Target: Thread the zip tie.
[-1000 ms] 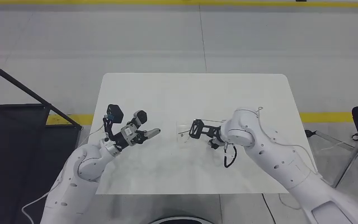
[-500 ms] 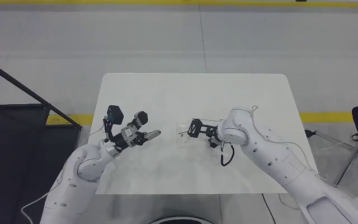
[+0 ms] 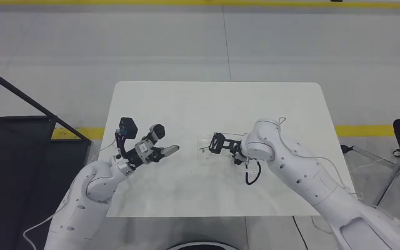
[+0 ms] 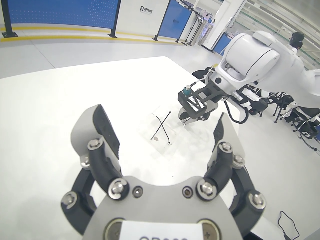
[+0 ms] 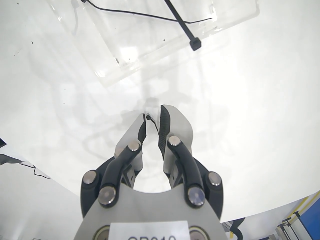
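Two black zip ties lie crossed on a clear plastic tray point(image 5: 150, 48) at the table's middle: a thick zip tie point(image 5: 172, 8) over a thin zip tie point(image 5: 140, 14). From the left wrist the crossed zip ties point(image 4: 161, 126) show ahead. My right gripper point(image 5: 153, 113) hovers just short of the tray's edge, its fingers nearly together around a small black zip tie end point(image 5: 150, 118). From above, the right gripper point(image 3: 211, 150) is at the tray's right side. My left gripper point(image 4: 160, 116) stands wide open and empty, held above the table left of the tray point(image 3: 201, 156). The top view has the left gripper point(image 3: 165, 140) there too.
The white table point(image 3: 187, 106) is bare around the tray. A black cable loop point(image 3: 250, 178) hangs from the right arm's wrist. The table's right edge lies behind the right arm.
The right arm has crept a little to the left, bringing its gripper closer to the tray. The left arm has stayed where it was.
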